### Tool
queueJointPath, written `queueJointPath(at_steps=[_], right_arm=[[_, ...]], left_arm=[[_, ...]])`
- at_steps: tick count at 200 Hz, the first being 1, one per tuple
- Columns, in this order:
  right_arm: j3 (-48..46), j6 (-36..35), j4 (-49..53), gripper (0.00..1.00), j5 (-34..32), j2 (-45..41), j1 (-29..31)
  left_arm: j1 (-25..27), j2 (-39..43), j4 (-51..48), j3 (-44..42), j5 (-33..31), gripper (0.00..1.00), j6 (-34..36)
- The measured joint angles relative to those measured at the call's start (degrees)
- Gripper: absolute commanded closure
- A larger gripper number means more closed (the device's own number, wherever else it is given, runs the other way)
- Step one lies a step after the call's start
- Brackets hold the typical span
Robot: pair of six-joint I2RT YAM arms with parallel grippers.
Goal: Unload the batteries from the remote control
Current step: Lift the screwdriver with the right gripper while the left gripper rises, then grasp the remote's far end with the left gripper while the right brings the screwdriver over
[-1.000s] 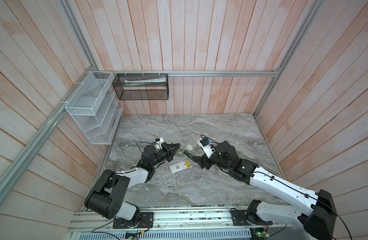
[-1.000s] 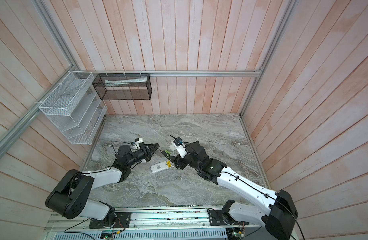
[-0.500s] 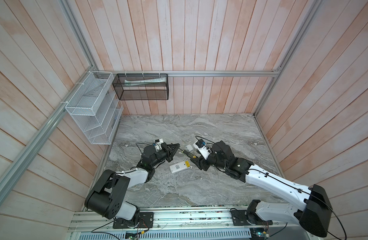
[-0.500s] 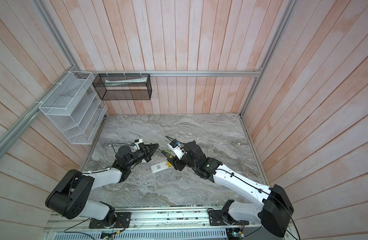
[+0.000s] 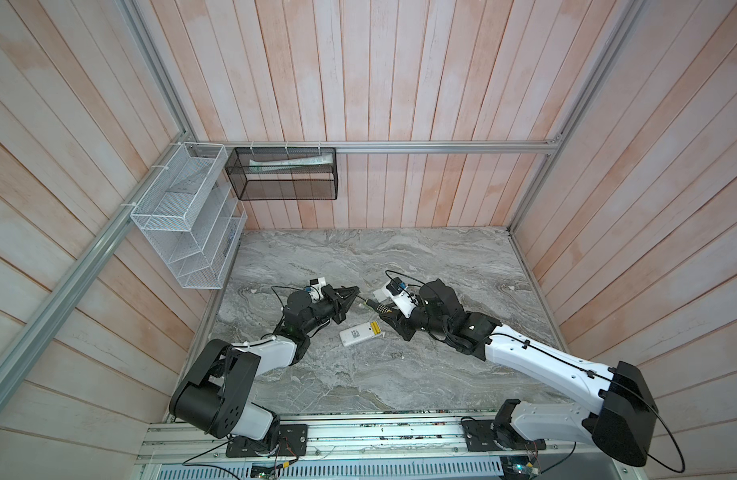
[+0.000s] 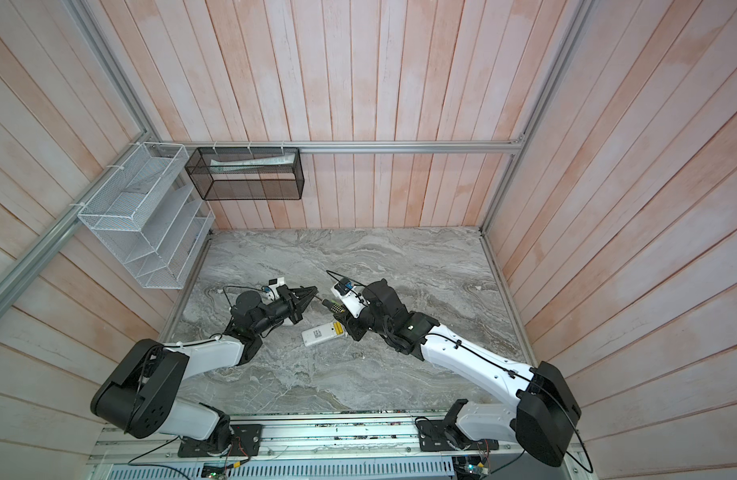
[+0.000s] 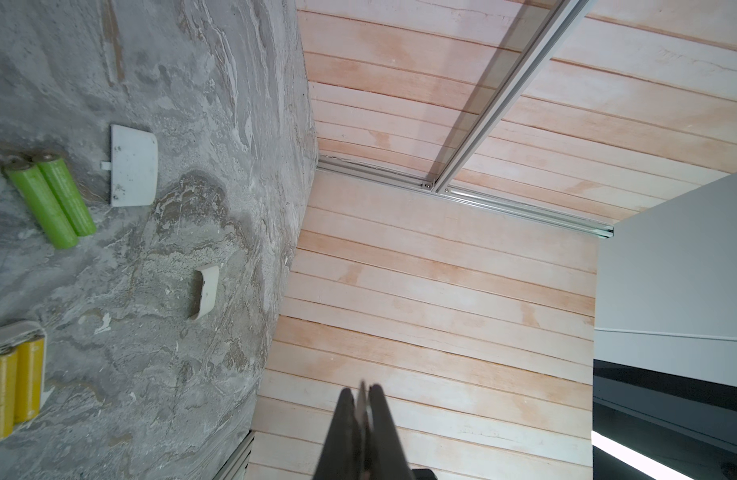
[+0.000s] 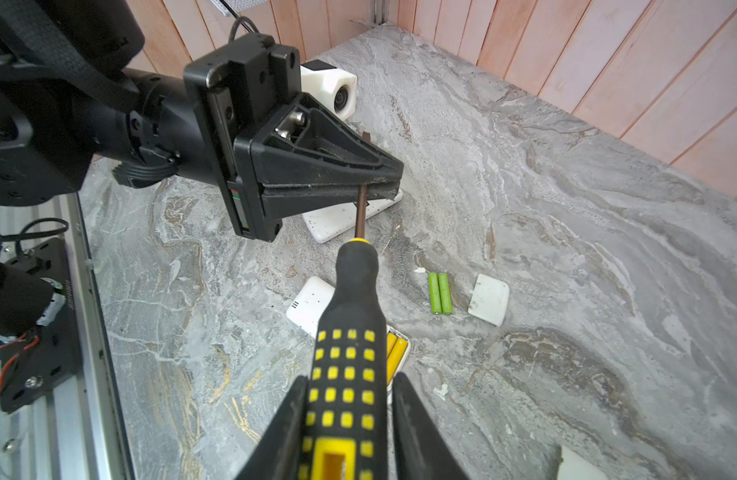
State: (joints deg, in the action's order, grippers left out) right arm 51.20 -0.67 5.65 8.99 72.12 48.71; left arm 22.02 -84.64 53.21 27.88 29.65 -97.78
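Two yellow batteries [image 8: 396,352] lie just beside right gripper [image 8: 350,384]

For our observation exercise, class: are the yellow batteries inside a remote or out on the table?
Inside. The yellow batteries lie side by side in the white remote, its bay uncovered; the green batteries lie loose outside it.

Bright, even white light, top views crisp.
Soft, faint shadows lie on the bench [image 5: 400,374]; wall planks [image 7: 441,270] bow in the left wrist view, and there the left pincer [image 7: 362,390] looms blurred, right up against the lens.
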Motion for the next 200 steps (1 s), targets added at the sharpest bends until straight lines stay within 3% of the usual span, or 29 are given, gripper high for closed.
queueJointPath(at_steps=[38, 47, 63, 103, 133, 200], right_arm=[[0.9, 0.2, 0.2, 0.91, -0.1, 0.9, -0.1], [0.9, 0.2, 0.3, 0.97, -0.1, 1.1, -0.1], [1.0, 0.2, 0.5, 1.0, -0.3, 1.3, -0.1], [1.0, 0.2, 1.7, 1.0, -4.5, 1.7, -0.1], [0.8, 0.3, 2.4, 1.0, -9.0, 1.7, -0.1], [-3.0, 2.4, 6.5, 1.0, -15.2, -0.5, -0.1]], left_arm=[[-0.3, -0.2, 0.2, 0.0, -0.4, 1.0, -0.2], [-0.4, -0.3, 0.2, 0.0, -0.4, 0.96, -0.2], [-0.4, -0.7, 0.2, 0.0, -0.3, 0.81, 0.0], [-0.5, -0.9, -3.1, 0.4, 1.4, 0.2, 4.2], [-1.1, -1.5, -10.8, 4.0, 3.1, 0.01, 10.7], [-1.1, -1.5, -36.6, 15.4, 4.0, 0.0, 34.3]])
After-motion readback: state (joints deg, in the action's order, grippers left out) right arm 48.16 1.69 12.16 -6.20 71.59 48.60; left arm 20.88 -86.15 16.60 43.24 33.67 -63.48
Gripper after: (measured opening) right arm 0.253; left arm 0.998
